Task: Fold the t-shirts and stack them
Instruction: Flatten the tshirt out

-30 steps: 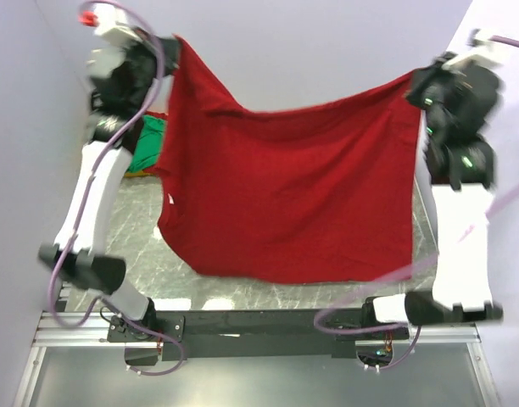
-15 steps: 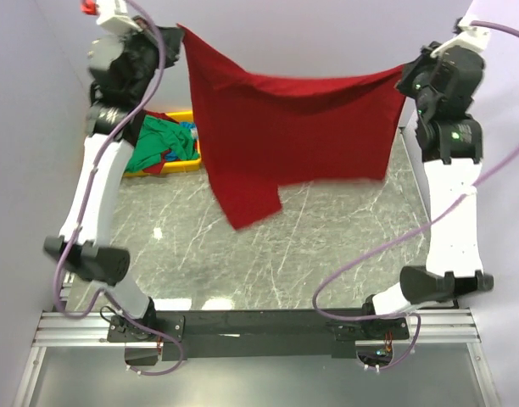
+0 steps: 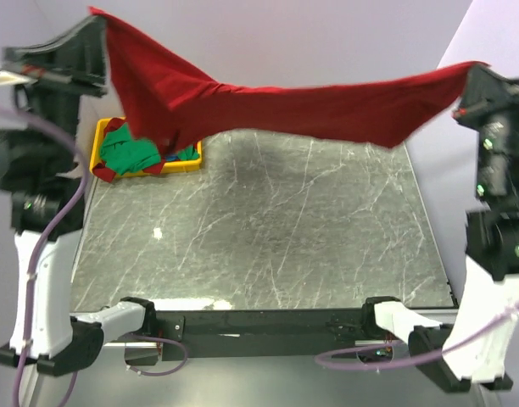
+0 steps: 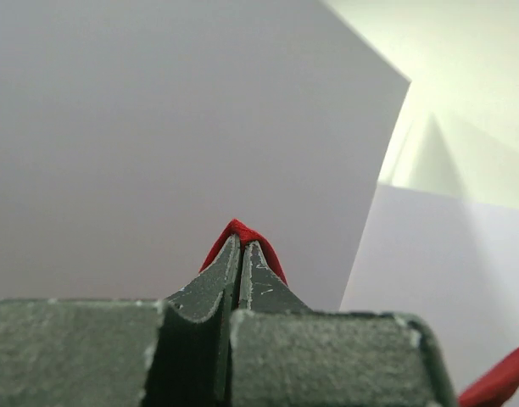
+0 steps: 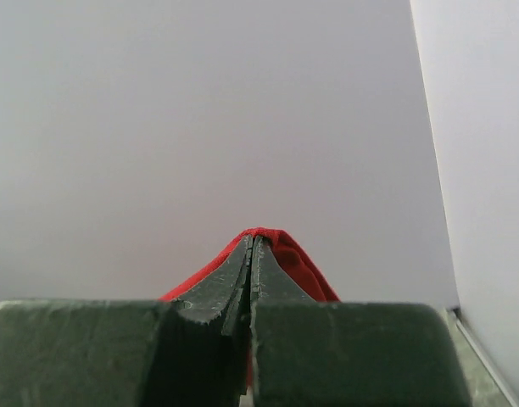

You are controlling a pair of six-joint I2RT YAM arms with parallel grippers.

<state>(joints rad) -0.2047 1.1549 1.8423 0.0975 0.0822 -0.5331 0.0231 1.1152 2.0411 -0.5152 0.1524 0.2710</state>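
Observation:
A deep red t-shirt [image 3: 276, 106] hangs stretched in the air high above the table's far edge, held at two corners. My left gripper [image 3: 100, 21] is shut on its left corner, seen as a red tip between the jaws in the left wrist view [image 4: 240, 229]. My right gripper [image 3: 470, 78] is shut on its right corner, which shows in the right wrist view [image 5: 281, 246]. Both wrist cameras face the pale walls. Green, blue and red shirts [image 3: 128, 153] lie heaped in the yellow tray [image 3: 97, 146] at the far left.
The dark marble table [image 3: 259, 229] lies below the shirt. A small white speck [image 3: 157, 232] sits on its left part. Pale walls close in at the left, back and right. Purple cables hang along both arms.
Both arms have swung up and outward, lifting the red shirt from hanging low over the table to a taut, nearly horizontal spread at the far edge. The tray is now uncovered.

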